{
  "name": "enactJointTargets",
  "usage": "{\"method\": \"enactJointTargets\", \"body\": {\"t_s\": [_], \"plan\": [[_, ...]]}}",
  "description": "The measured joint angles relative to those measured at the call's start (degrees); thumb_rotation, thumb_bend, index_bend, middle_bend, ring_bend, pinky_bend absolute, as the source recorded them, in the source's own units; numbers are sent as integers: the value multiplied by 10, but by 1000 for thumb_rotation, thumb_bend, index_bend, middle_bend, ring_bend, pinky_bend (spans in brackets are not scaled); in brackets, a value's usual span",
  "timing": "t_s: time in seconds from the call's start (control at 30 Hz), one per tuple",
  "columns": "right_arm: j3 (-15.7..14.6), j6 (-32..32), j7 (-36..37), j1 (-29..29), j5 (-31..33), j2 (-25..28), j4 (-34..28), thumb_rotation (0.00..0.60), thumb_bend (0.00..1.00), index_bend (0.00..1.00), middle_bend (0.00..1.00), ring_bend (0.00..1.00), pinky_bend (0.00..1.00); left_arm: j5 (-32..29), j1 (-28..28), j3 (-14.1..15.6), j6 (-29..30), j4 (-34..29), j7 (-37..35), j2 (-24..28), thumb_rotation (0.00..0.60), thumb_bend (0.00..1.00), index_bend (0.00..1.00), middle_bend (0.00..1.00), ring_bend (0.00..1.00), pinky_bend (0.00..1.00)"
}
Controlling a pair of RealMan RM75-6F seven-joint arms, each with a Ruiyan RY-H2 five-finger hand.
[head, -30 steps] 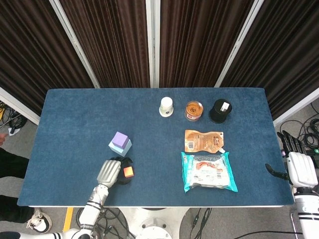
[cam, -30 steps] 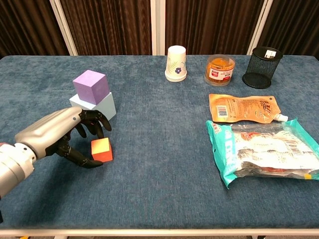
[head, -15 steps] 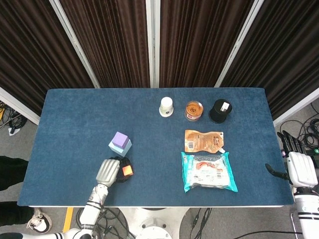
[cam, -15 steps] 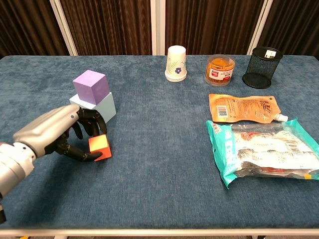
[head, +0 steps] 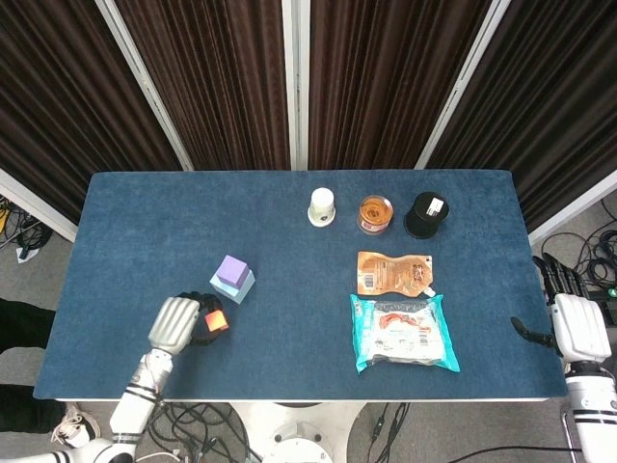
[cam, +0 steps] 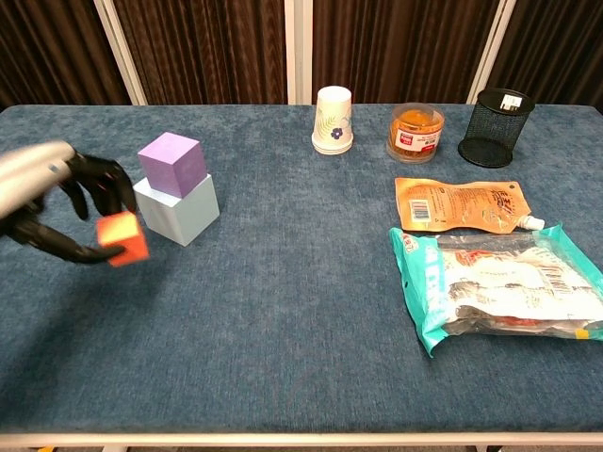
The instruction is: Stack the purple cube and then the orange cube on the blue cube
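The purple cube sits on top of the pale blue cube at the table's left. My left hand holds the orange cube in its fingertips, lifted off the cloth, to the left of the stack and a little lower than the purple cube's top. My right hand hangs off the table's right edge with nothing in it, fingers apart.
A paper cup, an orange jar and a black mesh holder line the back. An orange pouch and a teal snack bag lie on the right. The blue tablecloth shows bare in the middle.
My left hand closed on the orange cube, raised it from the cloth and carried it up and to the left, beside the stack. The right hand stayed put.
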Motion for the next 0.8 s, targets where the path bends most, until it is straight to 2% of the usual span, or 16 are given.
{"method": "enactJointTargets", "body": {"t_s": [0.13, 0.33, 0.43, 0.63, 0.8], "plan": [[1, -4, -1, 2, 3, -2, 0, 600, 142, 0, 0, 0, 0, 49, -20, 7, -19, 7, -79, 81, 600, 301, 491, 646, 461, 468], [2, -5, -14, 6, 7, -10, 5, 600, 141, 0, 0, 0, 0, 116, -58, 14, -38, 58, -242, 160, 600, 302, 491, 646, 461, 478], [3, -6, -26, 9, 14, -16, 7, 600, 142, 0, 0, 0, 0, 148, -84, 16, -43, 100, -306, 183, 600, 301, 491, 646, 461, 480], [6, -1, -53, 13, 22, -31, 13, 600, 141, 0, 0, 0, 0, 214, -141, 19, -38, 179, -364, 197, 600, 302, 492, 646, 461, 480], [7, -4, -63, 19, 23, -43, 26, 600, 142, 0, 0, 0, 0, 243, -180, 26, -36, 213, -417, 206, 600, 302, 494, 645, 460, 487]]}}
